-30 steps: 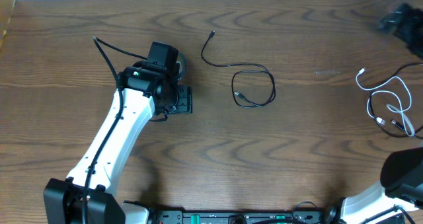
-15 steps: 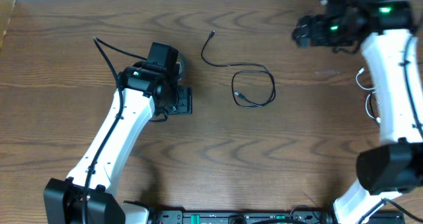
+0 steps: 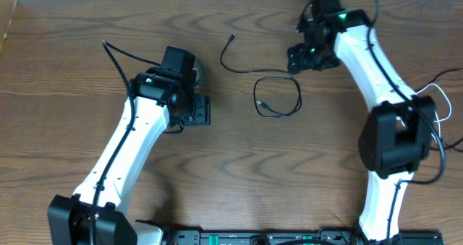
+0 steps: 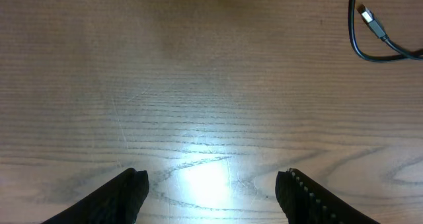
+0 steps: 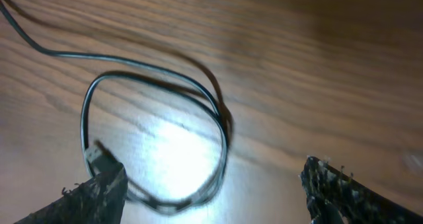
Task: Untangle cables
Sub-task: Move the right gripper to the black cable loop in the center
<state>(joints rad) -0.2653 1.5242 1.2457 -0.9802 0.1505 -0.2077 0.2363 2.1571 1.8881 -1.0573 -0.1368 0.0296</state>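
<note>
Two arms, two hands, three cables in sight: two black, one white.

One black cable point(image 3: 299, 97) thin, lying flat on the wooden counter point(image 3: 72, 28), about midway between the arms. Curls into a single loop with a small plug end tucked inside it. Sends one tail up and to the left to a second small plug. Appears in the left wrist view as only a bend and a plug, black cable point(image 4: 377, 27) at the top right corner. Fills the right wrist view as the whole loop, black cable point(image 5: 223, 135), somewhat blurred.

White cable point(image 3: 432, 93) peeks out near the right edge, mostly hidden behind the right arm; shape not readable.

Left hand point(image 3: 202, 109) point(image 4: 213, 184) spread open, empty, left of the loop and apart from it.

Right hand point(image 3: 300, 59) point(image 5: 215, 187) spread open too, holding nothing, above the loop's upper right side.
</note>
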